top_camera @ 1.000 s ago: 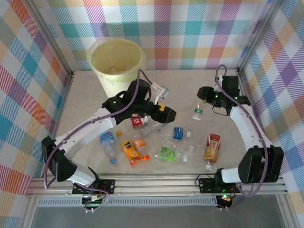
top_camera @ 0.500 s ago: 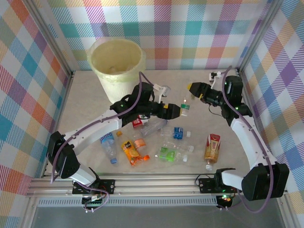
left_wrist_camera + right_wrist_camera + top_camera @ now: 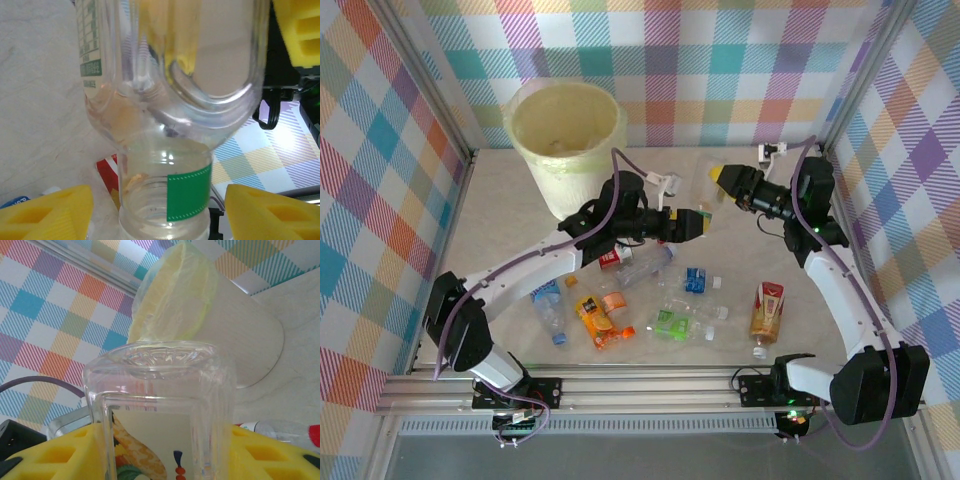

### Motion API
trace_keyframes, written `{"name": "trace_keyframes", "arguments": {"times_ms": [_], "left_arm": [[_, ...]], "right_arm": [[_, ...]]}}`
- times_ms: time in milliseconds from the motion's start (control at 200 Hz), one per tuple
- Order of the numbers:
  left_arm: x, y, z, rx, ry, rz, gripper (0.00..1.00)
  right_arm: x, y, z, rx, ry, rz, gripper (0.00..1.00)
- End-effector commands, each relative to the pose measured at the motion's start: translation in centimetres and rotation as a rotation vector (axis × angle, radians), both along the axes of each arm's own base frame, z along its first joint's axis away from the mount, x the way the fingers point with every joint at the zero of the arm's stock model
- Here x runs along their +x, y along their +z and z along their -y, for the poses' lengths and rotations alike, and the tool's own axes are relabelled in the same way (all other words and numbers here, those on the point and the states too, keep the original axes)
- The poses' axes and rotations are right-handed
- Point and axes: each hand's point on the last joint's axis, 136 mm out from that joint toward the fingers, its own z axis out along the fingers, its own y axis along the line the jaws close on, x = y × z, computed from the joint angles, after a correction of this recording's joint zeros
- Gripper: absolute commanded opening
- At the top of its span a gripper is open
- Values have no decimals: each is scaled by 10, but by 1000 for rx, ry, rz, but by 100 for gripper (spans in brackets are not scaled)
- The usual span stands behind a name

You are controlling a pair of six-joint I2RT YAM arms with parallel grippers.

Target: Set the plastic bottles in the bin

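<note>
Plastic bottles (image 3: pixel 612 300) lie scattered on the desk (image 3: pixel 500 215) on the near side of both sets of jaws, most of them under and behind the left jaws. A red-labelled bottle (image 3: pixel 610 258) lies just beneath the left wrist, and blue-labelled (image 3: pixel 695 280), green-labelled (image 3: pixel 670 322) and orange-labelled (image 3: pixel 592 320) ones lie nearer the arm bases. An orange-brown bottle (image 3: pixel 767 312) lies on the near side of the right jaws, a little apart from the rest. One more, a clear bottle (image 3: pixel 706 192) with a green band at its neck, is up off the desk between the two sets of jaws. The right jaws are clamped on it. In the right wrist view their yellow pads (image 3: pixel 55 452) press against both sides of the clear bottle (image 3: pixel 160 390), whose base points away from the wrist. The left jaws stand apart around the other end. In the left wrist view the bottle's neck (image 3: pixel 165 195) sits between the yellow pads (image 3: pixel 47 212) with a gap showing on each side, so they do not grip it. The bin (image 3: pixel 560 175) stands upright at the far left of the desk, beyond and to the left of the left jaws, well apart from the held bottle. Seen from the right jaws, the bin (image 3: pixel 245 335) rises straight ahead, past the bottle's base.
</note>
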Motion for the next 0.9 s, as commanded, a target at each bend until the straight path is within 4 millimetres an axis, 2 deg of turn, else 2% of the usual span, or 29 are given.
{"name": "trace_keyframes", "arguments": {"times_ms": [0,270,435,510,650,895], "left_arm": [[-7,5,9,-30,-39,6,65],[-7,12,7,-34,-38,26,40],[-10,15,3,-27,-36,44,32],[-10,16,0,-16,-28,54,29],[-6,19,-9,19,4,62,29],[9,25,-42,92,78,74,29]], "right_arm": [[-6,7,-6,27,36,32,53],[-5,-3,-7,20,37,4,54],[-1,-15,-7,22,29,-28,56],[0,-15,-7,27,29,-32,61],[-4,-8,-6,18,30,-16,83],[-30,-4,-7,-26,84,30,93]]}}
